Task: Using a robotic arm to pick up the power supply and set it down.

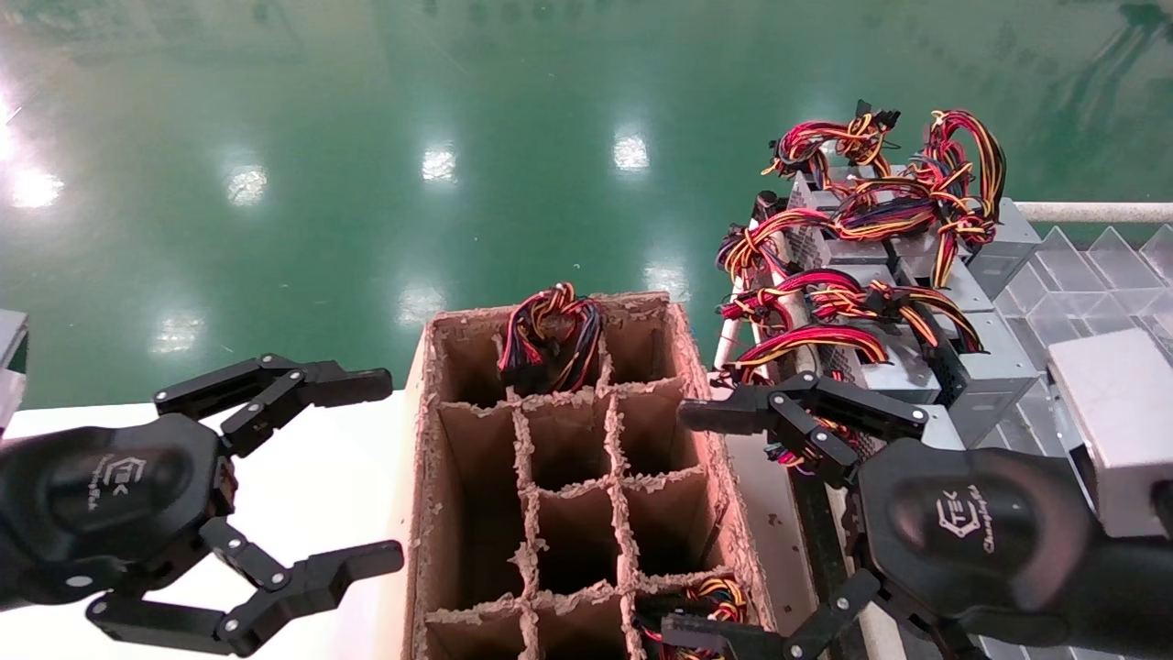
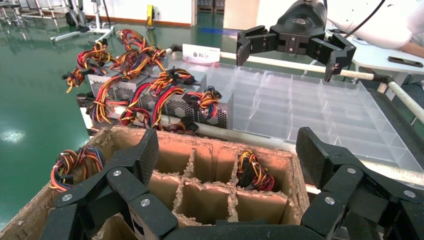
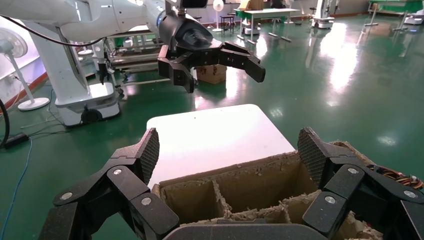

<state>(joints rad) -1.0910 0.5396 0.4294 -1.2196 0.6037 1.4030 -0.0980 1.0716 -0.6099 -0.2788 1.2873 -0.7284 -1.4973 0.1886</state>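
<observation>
Power supplies (image 1: 916, 302) are stacked on the rack just beyond our right gripper (image 1: 733, 522), jaws spread and empty; our left gripper (image 1: 316, 477), also spread, hangs just beside the divided cardboard box (image 1: 724, 477).

- Left hand (image 1: 367, 472), fingers spread, above white bench (image 1: 312, 477), just beside cardboard box (image 1: 431, 513).
- Right hand (image 1: 706, 522), fingers spread, at box's right wall.
- Wire bundle (image 1: 550, 335) in a far compartment of the box.
- Power supplies (image 1: 916, 275) with looped wires, stacked at right, beside clear divider tray (image 1: 1090, 275).
- Green floor (image 1: 367, 137) beyond.
</observation>
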